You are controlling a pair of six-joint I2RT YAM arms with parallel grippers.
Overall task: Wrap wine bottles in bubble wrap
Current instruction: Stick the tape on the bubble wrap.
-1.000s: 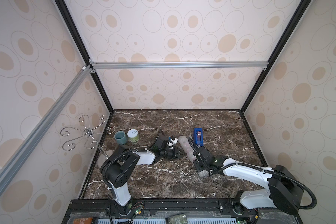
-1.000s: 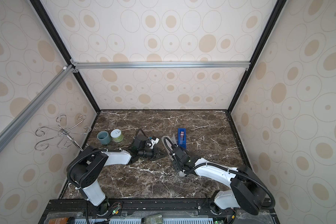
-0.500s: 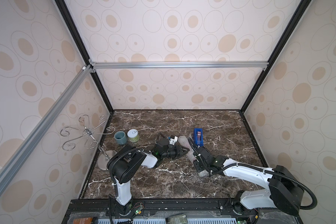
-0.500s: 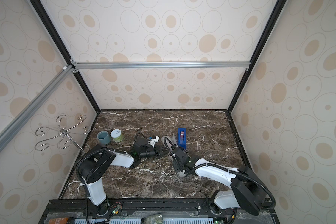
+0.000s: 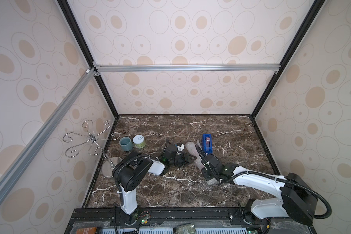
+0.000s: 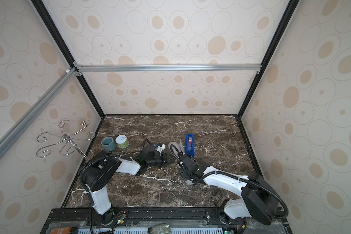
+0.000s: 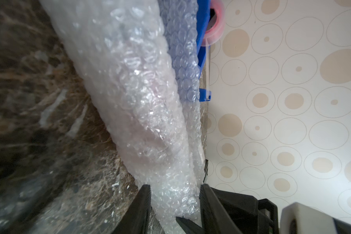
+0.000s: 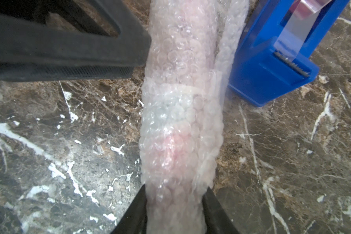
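The wine bottle is rolled inside the bubble wrap (image 8: pixel 180 113); only a pink tint (image 8: pixel 170 145) shows through the film. The roll (image 5: pixel 191 147) lies on the marble table (image 5: pixel 170 188), and a strip of clear tape (image 8: pixel 182 90) crosses it. My right gripper (image 8: pixel 174 202) is shut on the roll near its front end. My left gripper (image 7: pixel 174 202) comes in from the left. Its jaws are both on the left side of the wrap, with nothing between them. One left finger (image 8: pixel 89 54) touches the roll's side.
A blue tape dispenser (image 5: pixel 207 143) stands right against the far end of the roll. A grey-blue cup (image 5: pixel 126 143) and a green-and-white jar (image 5: pixel 139 141) sit at the back left. A chrome hook stand (image 5: pixel 91 138) rises by the left wall.
My left gripper has moved only a little and is still beside the roll. The right gripper and the roll have stayed put.
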